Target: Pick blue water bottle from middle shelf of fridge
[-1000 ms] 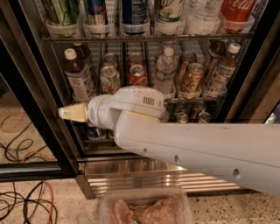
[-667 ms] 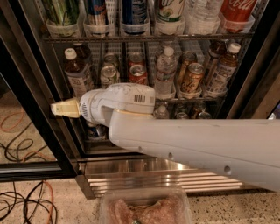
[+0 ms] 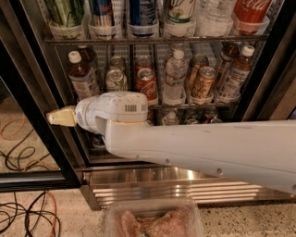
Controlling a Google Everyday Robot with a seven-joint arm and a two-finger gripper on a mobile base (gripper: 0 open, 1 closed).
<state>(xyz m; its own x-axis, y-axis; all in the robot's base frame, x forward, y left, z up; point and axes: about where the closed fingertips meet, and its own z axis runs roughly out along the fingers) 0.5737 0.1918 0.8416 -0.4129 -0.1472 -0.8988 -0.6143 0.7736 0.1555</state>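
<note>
1. drinks stood in rows inside the fridge (image 3: 28, 95), which had black door frames and a shiny steel base.
2. the middle shelf (image 3: 196, 106) was a dark wire rack with cans and small bottles in white cups.
3. a brown bottle (image 3: 83, 76) stood upright at the left end of that shelf. it had a white cap, dark brown drink inside and a pale label.
4. just to its right were a silver can (image 3: 115, 79), a red can (image 3: 146, 83), a clear water bottle (image 3: 175, 76) and a gold can (image 3: 203, 83).
5. another brown bottle (image 3: 236, 73) with a white cap stood at the right end of the same shelf.
6. the big white arm (image 3: 208, 148) reached across from the right, in front of the lower part of the fridge.
7. the gripper (image 3: 60, 116) was the cream tip at the left end of the arm. it pointed left, in front of the black frame.
8. the gripper was lower than the left brown bottle and a little to its left. it was not touching the bottle and held nothing.
9. i could not tell if the gripper was spread or pressed together.
10. the rack above held tall cans and a coca-cola bottle (image 3: 249, 14).
11. cables (image 3: 27, 217) lay on the speckled floor at the left.
12. a clear plastic tub (image 3: 152, 220) with something pink inside sat at the bottom edge.
</note>
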